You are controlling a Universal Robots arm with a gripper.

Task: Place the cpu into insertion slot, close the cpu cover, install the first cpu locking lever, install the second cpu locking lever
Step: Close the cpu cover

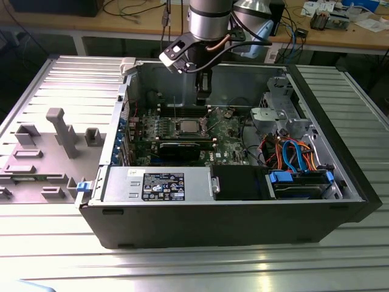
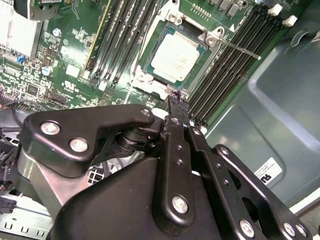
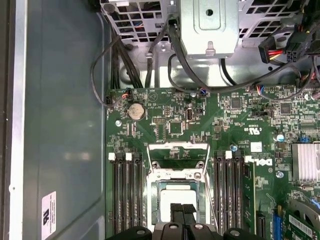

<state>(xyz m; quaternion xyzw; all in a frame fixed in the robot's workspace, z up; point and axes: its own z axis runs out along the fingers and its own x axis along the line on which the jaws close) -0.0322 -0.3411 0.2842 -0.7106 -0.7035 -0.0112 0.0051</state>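
Flanking the cpu (image 2: 177,55) — memory slots (image 2: 235,60) on both sides.

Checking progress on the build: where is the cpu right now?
In the second wrist view the cpu lies in the insertion slot, between the memory slots, just beyond the gripper.

Cpu (image 3: 172,196) partly behind pincer (image 3: 182,210)

cpu (image 2: 176,54) seemingly in insertion slot (image 2: 149,80)
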